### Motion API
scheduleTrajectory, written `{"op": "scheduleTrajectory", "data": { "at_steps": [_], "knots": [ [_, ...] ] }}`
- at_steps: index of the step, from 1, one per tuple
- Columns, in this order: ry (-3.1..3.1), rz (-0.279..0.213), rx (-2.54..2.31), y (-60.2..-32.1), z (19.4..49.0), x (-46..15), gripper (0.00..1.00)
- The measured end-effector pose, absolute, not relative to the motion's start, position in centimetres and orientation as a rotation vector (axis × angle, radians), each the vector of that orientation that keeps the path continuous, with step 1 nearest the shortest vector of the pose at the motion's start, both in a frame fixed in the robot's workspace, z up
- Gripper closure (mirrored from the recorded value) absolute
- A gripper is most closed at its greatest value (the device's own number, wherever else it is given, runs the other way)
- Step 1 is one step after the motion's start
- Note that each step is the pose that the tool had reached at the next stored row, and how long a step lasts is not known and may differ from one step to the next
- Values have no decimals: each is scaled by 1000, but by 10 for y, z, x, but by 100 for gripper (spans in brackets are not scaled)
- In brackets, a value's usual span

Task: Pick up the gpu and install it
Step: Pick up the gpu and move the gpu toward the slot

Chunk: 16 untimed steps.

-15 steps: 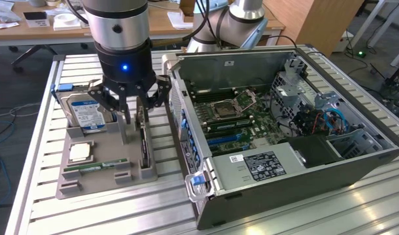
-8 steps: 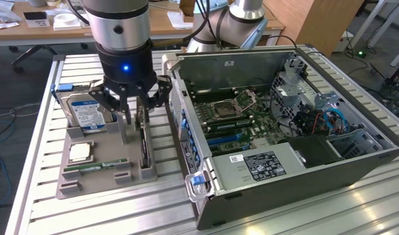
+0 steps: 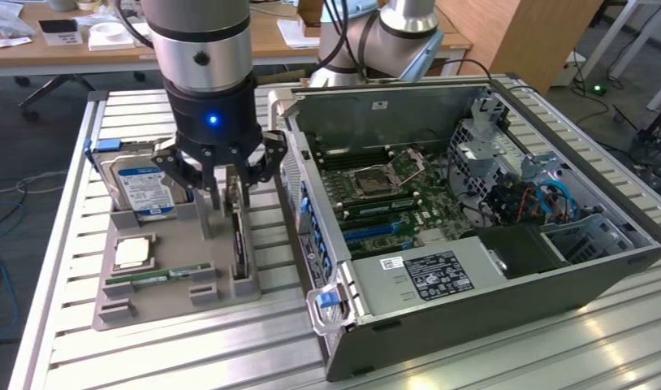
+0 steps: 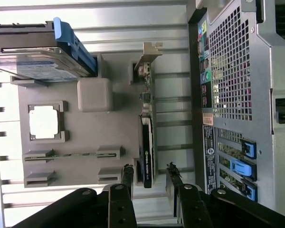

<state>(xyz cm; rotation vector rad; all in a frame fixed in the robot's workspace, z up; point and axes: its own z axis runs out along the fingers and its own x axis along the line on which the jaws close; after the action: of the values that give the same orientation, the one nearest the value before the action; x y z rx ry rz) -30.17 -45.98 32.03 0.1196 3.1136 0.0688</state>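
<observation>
The gripper [image 4: 149, 167] hangs with its jaws part open, one finger on each side of the gpu [image 4: 147, 137], gripping nothing yet. The card stands on edge in a slot of the grey tray [image 4: 114, 128], bracket at the far end, probably so both faces can be pinched. Beyond it, the hard drive [image 4: 38, 61] leans in its own holder. The open computer case [image 4: 237, 95] stands beside the tray on the slatted surface [image 3: 146, 357].
</observation>
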Motion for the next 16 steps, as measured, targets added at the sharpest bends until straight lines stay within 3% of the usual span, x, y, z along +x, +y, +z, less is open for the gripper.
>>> {"op": "scheduleTrajectory", "data": {
  "at_steps": [16],
  "knots": [
    [3113,71,120,-460,316,-301,58]
  ]
}}
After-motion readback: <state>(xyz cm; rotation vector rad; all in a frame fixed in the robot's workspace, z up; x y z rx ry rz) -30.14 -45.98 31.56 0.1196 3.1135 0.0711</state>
